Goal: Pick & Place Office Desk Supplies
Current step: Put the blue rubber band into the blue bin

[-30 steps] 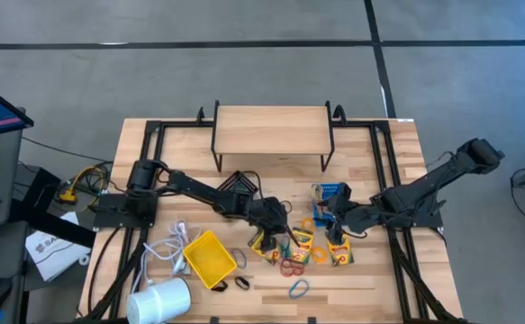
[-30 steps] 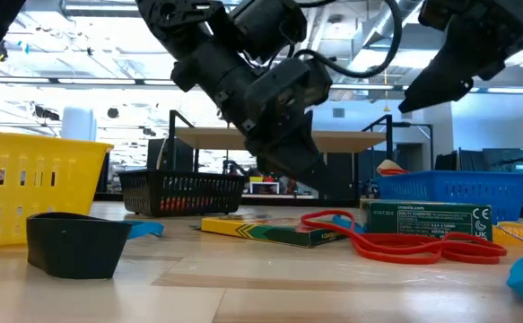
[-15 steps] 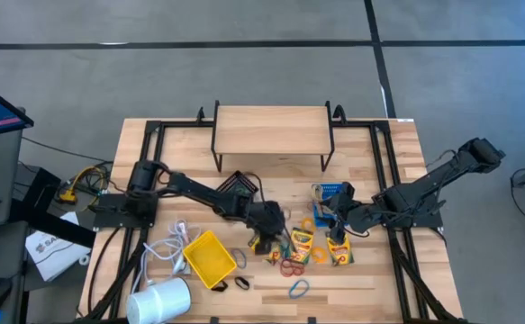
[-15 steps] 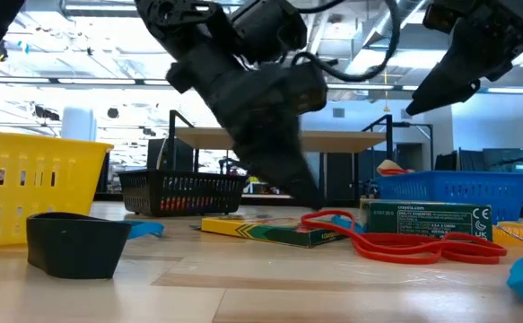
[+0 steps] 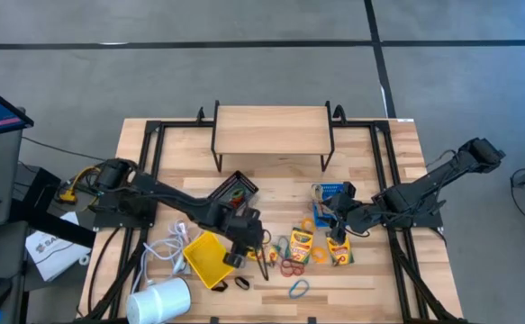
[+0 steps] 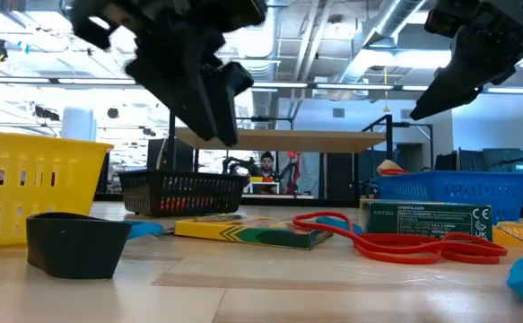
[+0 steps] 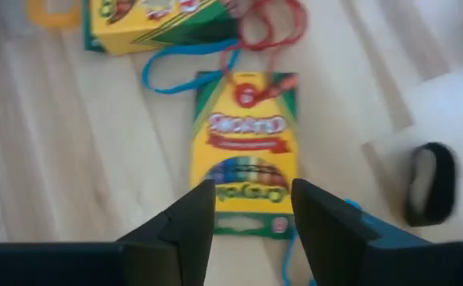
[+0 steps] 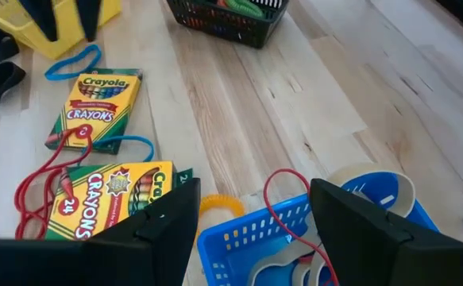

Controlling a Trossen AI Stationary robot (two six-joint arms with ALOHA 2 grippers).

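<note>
1. Crayon box [image 7: 243,151] is lying flat on the table [image 5: 370,279] beside the yellow bin [image 5: 210,258], ringed by loose bands.
2. Left gripper [image 7: 247,208] is hovering just above it, jaws apart, gripping nothing.
3. Right gripper [image 8: 255,210] is waiting spread and empty over the blue bin [image 8: 295,238].
4. Likely a pick is pending: next calls for lowering, straddling the box's narrow sides, closing.

Bright even overhead light, soft shadows; left wrist view motion-blurred; low view background ceiling-lamp glare.
</note>
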